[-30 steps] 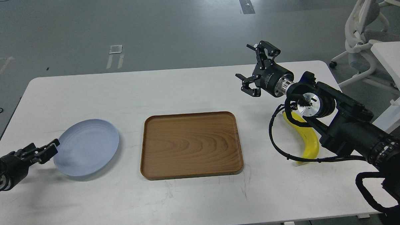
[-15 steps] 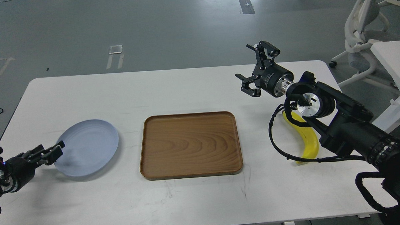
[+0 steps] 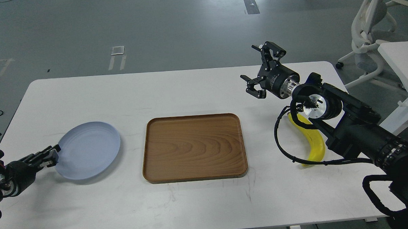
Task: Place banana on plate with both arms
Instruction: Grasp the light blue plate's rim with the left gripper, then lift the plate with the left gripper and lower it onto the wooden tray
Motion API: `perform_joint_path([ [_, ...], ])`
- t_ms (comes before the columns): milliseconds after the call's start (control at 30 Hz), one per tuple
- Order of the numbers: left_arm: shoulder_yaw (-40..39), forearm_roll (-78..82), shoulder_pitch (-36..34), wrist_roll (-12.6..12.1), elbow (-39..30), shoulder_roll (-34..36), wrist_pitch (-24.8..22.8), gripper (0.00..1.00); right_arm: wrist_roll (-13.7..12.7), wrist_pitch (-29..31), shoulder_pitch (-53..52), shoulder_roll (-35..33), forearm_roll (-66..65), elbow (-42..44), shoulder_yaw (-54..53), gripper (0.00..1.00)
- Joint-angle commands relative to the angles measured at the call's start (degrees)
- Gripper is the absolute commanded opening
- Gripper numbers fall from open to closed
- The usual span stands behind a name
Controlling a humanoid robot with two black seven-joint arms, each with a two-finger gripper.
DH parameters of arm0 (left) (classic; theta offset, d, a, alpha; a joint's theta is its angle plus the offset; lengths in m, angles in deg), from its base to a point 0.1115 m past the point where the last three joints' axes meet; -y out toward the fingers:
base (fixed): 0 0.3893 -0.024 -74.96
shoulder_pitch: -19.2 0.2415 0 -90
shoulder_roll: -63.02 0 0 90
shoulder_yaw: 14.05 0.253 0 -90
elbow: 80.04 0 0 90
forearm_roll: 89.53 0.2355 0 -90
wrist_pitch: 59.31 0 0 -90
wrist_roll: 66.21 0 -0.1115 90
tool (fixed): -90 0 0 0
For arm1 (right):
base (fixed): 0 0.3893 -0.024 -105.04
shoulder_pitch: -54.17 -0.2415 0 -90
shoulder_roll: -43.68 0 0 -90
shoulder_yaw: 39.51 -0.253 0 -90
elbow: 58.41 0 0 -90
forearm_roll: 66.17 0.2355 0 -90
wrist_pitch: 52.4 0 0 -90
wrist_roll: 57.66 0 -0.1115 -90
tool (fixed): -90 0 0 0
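The pale blue-grey plate (image 3: 88,149) is at the left of the white table (image 3: 189,91), its left side slightly raised, with a shadow under it. My left gripper (image 3: 52,156) is at the plate's left rim and closed on it. The yellow banana (image 3: 314,141) lies on the table at the right, partly hidden under my right arm and its cable. My right gripper (image 3: 260,69) is open and empty, held above the table beyond and to the left of the banana.
A rectangular brown wooden tray (image 3: 194,147) lies in the middle of the table between plate and banana. A white chair (image 3: 370,30) and another white table (image 3: 402,63) stand off to the right.
My left arm has moved down a little and its gripper has closed, and the plate has shifted and tilted slightly with it. The right arm and the banana have not moved.
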Motion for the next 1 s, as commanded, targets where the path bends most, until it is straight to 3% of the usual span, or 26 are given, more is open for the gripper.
perform_joint_path([
  [0,0.2,0.1,0.0,0.0,1.6,-0.7,0.0,0.00,0.1,0.0,0.0,0.0,0.0,0.0,0.0,0.99],
  [400,-0.5,0.0,-0.3,0.0,1.4,-0.5,-0.7,0.00,0.1,0.0,-0.2,0.0,0.0,0.0,0.0,0.99],
  [500,-2.2,-1.2,-1.6,0.0,0.9,-0.1,-3.5,0.00,0.1,0.0,-0.3,0.0,0.0,0.0,0.0,0.99],
  [700,-3.5,-1.5,-5.5,0.0,-5.2,0.4,-5.5,0.00,0.1,0.0,-0.8,0.0,0.0,0.0,-0.1,0.99],
  [867,-3.0,1.4,-10.8,0.0,-7.8,-1.3,-5.5,0.00,0.1,-0.1,-1.7,-0.1,0.0,0.1,-0.3,0.99],
  [967,-2.7,6.7,-13.5,0.0,-7.8,-7.6,-5.5,0.00,0.1,-0.1,-2.6,-0.4,0.1,0.2,-0.8,0.99],
])
